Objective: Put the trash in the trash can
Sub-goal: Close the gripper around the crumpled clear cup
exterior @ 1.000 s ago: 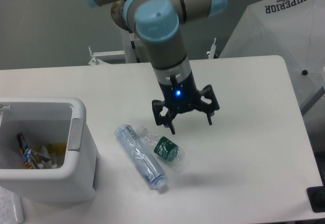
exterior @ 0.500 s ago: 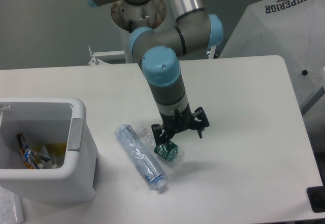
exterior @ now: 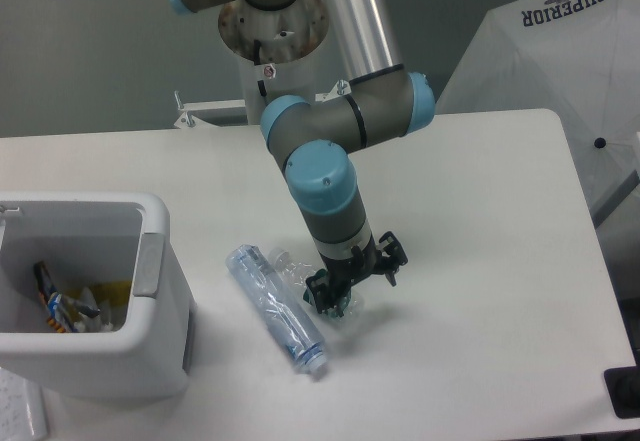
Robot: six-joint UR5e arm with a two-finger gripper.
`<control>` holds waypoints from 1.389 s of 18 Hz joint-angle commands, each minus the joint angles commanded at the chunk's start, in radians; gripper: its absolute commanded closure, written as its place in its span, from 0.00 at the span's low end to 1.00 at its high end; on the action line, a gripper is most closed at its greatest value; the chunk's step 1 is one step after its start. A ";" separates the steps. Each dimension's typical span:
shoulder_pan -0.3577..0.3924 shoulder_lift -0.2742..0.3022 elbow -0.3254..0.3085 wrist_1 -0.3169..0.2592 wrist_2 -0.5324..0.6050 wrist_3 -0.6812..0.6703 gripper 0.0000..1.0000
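- Aiming for the short bottle with the green label; the white trash can point(exterior: 150, 361) is sitting at the desk's point(exterior: 480, 211) left edge, well apart from the bottles.
- Leaving the slim bottle point(exterior: 275, 309) lying just beside our target.
- Straddling the short bottle point(exterior: 332, 306) with the hand point(exterior: 354, 283), fingers apart; we are judging that centring matters before squeezing.

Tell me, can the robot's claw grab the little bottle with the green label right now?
Probably yes. The gripper is open and down right over the small bottle, and nothing covers it. The long bottle lies close beside it, which might get bumped.
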 joint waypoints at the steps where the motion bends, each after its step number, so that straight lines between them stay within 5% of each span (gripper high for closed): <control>1: 0.000 -0.003 -0.002 0.000 0.002 -0.008 0.00; 18: -0.029 -0.034 -0.011 -0.002 0.006 -0.046 0.01; 25: -0.029 -0.035 -0.015 -0.003 0.008 -0.035 0.37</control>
